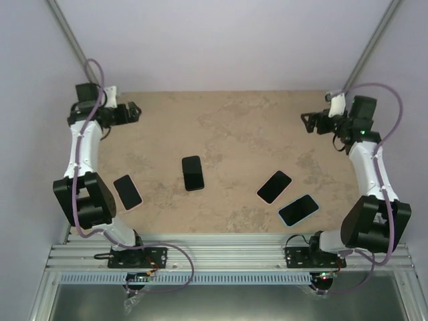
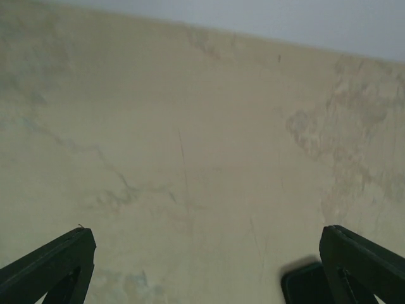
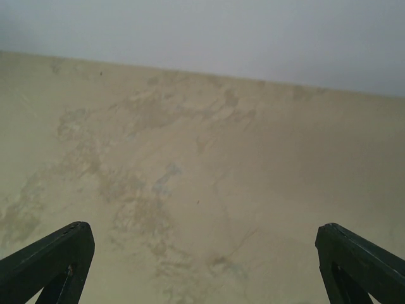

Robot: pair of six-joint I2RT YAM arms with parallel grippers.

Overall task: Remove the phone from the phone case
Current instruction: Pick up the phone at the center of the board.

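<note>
Nearest me, the metal rail (image 1: pixel 227 257) carried both arm bases along the front of the table, and just past it the mottled tabletop (image 1: pixel 227 114) held four flat handsets, all lying apart from the robot. Closest on the right lay the pale-rimmed phone (image 1: pixel 298 209), screen up, its light border looking to me like a case wrapped around it. Just beside it, a little further in, was the slanted black phone (image 1: pixel 274 186) with a thin pale pink border. On the left, close to the left arm's elbow, lay the pink-rimmed phone (image 1: pixel 127 192), which I also took to be cased. The upright black phone (image 1: pixel 192 172) sat alone near the middle. Which cased handset was meant I could not tell. Further back, near the far corners, the left gripper (image 1: pixel 136 112) and the right gripper (image 1: pixel 305 122) hung over bare table with their jaws spread wide and nothing between them. Each wrist view showed only tabletop between the finger ends, apart from a dark corner low in the left one, too little to name. By my reckoning the job had not begun. No phone had been grasped or lifted, and all three bordered handsets looked whole. Everything remained: reaching in, pinning the case and working the phone free of it.
</note>
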